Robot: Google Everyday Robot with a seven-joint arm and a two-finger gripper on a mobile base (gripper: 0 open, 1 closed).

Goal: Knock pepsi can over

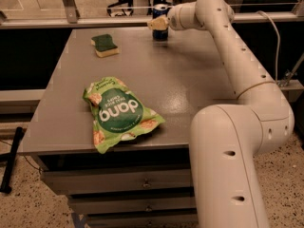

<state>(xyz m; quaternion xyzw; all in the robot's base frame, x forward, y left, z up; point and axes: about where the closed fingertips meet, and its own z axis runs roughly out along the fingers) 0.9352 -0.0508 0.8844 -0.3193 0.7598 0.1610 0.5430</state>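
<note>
The pepsi can (160,34) stands upright near the far edge of the grey table (190,89), well apart from the green-and-yellow sponge (105,45) to its left and from the green chip bag (119,113) lying flat toward the near edge. The robot's white arm (237,56) reaches across the right side of the table. The gripper (157,23) sits at about the can's mid-height on the side facing the camera, overlapping it in the view. It cannot be told whether it touches the can or stops just short, but the gripper is partly open and closing. The can is probably a light, stiff metal cylinder with a smooth skin and a narrow base, so it should tip readily and will not be harmed by a nudge. Whether it is full or empty cannot be seen, and a full one would resist more. A grasp seems needed for this task, rather than a sideways push with the gripper. A push low on the body would likely just slide the can across the slick tabletop. If tipped over it is apt to roll, and with the far edge so near, a push away from the camera looks unsafe.
</note>
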